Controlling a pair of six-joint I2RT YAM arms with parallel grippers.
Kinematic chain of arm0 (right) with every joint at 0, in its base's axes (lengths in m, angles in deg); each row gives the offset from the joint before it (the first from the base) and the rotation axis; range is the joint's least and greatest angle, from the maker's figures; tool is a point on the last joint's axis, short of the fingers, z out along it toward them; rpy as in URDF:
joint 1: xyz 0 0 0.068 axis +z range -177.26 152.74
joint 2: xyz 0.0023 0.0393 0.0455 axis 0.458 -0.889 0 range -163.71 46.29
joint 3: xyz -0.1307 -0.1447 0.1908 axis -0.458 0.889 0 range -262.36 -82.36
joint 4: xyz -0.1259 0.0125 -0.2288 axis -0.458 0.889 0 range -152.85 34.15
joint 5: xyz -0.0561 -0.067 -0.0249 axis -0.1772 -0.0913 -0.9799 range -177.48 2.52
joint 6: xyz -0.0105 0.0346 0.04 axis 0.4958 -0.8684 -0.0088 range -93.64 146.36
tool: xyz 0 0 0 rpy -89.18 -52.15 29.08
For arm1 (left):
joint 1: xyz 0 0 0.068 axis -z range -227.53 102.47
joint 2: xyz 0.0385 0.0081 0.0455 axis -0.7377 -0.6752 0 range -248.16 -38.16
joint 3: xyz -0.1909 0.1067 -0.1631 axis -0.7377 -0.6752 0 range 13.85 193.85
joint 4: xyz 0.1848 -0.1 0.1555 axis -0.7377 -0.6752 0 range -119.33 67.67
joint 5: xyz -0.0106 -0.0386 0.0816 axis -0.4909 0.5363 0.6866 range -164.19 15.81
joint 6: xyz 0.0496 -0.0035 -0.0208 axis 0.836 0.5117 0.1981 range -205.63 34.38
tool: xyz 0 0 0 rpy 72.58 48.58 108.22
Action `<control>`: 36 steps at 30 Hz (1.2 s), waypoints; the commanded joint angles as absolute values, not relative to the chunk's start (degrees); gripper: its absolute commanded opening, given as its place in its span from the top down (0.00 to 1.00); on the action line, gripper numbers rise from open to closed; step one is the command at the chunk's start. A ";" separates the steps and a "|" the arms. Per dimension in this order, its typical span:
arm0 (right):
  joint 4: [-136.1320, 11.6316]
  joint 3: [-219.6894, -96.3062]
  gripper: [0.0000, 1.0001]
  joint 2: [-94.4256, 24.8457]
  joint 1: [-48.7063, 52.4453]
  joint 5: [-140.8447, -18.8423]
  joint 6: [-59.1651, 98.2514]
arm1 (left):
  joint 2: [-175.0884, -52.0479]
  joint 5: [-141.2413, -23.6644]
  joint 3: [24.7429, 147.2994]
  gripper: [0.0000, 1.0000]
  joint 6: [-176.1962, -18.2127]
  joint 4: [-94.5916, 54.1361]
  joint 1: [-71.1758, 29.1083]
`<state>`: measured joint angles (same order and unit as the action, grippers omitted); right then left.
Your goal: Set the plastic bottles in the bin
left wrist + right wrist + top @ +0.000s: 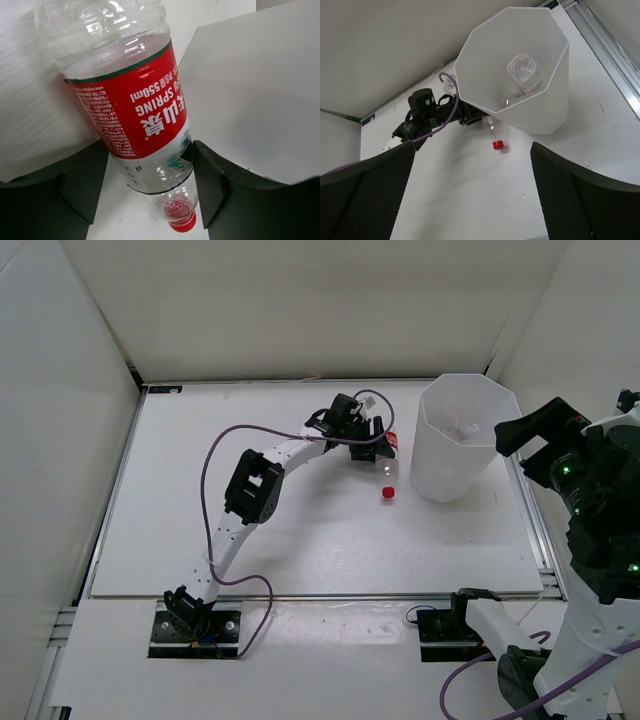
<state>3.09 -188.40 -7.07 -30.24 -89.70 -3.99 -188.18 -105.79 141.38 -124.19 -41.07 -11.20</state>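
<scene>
A clear plastic bottle with a red label (132, 107) and a red cap (182, 224) lies between the fingers of my left gripper (150, 175), which is closing on its labelled body. In the top view this bottle (388, 475) points its cap toward me, just left of the bin, with my left gripper (370, 438) at its far end. The tall white bin (450, 475) stands at the far right and holds a clear bottle (524, 70). My right gripper (472, 146) is open and empty, raised high above the table to the right of the bin (545, 115).
White walls enclose the table on the left, back and right. A metal rail (535, 530) runs along the table's right edge. The left arm's purple cable (215, 455) loops over the table's middle left.
</scene>
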 commanded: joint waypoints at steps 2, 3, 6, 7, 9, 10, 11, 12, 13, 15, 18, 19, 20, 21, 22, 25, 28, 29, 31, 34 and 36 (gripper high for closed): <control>3.42 -187.83 0.00 -6.97 -30.33 -90.47 -2.29 | -186.36 -106.80 139.37 0.25 -123.60 -43.16 -10.71; 3.42 -186.88 0.00 -6.97 -30.33 -90.47 -2.29 | -185.65 -106.80 138.58 0.28 -122.64 -43.16 -11.40; 1.41 -184.50 0.00 -6.44 -30.33 -90.47 -2.29 | -182.22 -107.41 135.06 0.37 -121.32 -43.68 -13.42; 0.53 -184.49 0.00 -6.44 -30.33 -90.47 -2.82 | -181.17 -107.94 133.57 0.40 -121.31 -43.69 -14.21; -1.22 -182.13 0.00 -6.44 -30.33 -90.47 -3.34 | -177.57 -106.64 133.04 0.41 -119.21 -45.79 -16.58; -1.84 -181.16 0.00 -6.44 -30.33 -90.47 -3.87 | -176.34 -106.62 134.08 0.41 -119.20 -46.41 -17.38; -2.55 -180.20 0.00 -6.44 -30.33 -90.47 -3.88 | -173.80 -105.67 135.30 0.41 -118.33 -46.94 -18.26; -3.16 -178.27 0.00 -5.92 -30.33 -89.78 -4.57 | -172.65 -104.96 136.88 0.41 -117.80 -46.94 -18.96; -4.39 -177.47 0.00 -5.92 -30.33 -89.77 -4.58 | -171.42 -104.08 138.46 0.41 -117.10 -47.90 -20.19; -4.93 -176.15 0.00 -5.92 -30.33 -89.77 -5.89 | -168.00 -103.02 142.95 0.40 -116.57 -47.91 -20.73; -6.60 -175.35 0.00 -5.92 -30.33 -88.63 -5.90 | -164.91 -99.78 149.17 0.40 -115.34 -47.91 -21.34; -6.60 -175.35 0.00 -6.44 -30.33 -88.63 -5.38 | -164.90 -98.64 151.38 0.40 -114.81 -47.91 -20.47; -6.60 -176.14 0.00 -6.44 -30.33 -89.41 -5.37 | -164.90 -95.49 156.62 0.40 -114.80 -47.91 -18.55; -6.60 -176.14 0.00 -6.97 -30.33 -90.29 -5.37 | -165.60 -93.72 159.63 0.40 -113.50 -47.91 -17.40; -5.73 -177.10 0.00 -6.97 -30.33 -91.25 -5.37 | -166.13 -91.79 162.62 0.40 -112.96 -47.39 -14.78; -2.39 -182.72 0.00 -9.34 -30.33 -94.24 -7.39 | -165.43 -86.07 163.10 0.43 -112.96 -39.40 -10.11; -0.19 -189.91 0.00 -12.68 -30.33 -91.89 -7.92 | -168.04 -83.60 165.80 0.44 -112.43 -35.44 -6.68; 0.34 -191.33 0.00 -13.99 -30.33 -90.57 -8.62 | -168.93 -83.60 167.12 0.44 -111.74 -34.56 -4.84; 1.04 -195.02 0.00 -14.79 -30.33 -90.04 -8.62 | -170.34 -83.07 167.66 0.44 -111.12 -33.32 -3.33; 3.06 -197.58 0.00 -15.41 -30.33 -90.03 -7.22 | -171.66 -84.12 166.88 0.44 -111.90 -32.09 -1.83; 3.60 -197.59 0.00 -14.89 -30.33 -91.26 -6.52 | -172.36 -84.82 166.34 0.41 -112.70 -32.09 -0.43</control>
<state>1.49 -195.75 -15.51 -30.24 -90.84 -7.84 -170.56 -86.51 167.15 -112.50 -32.37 0.19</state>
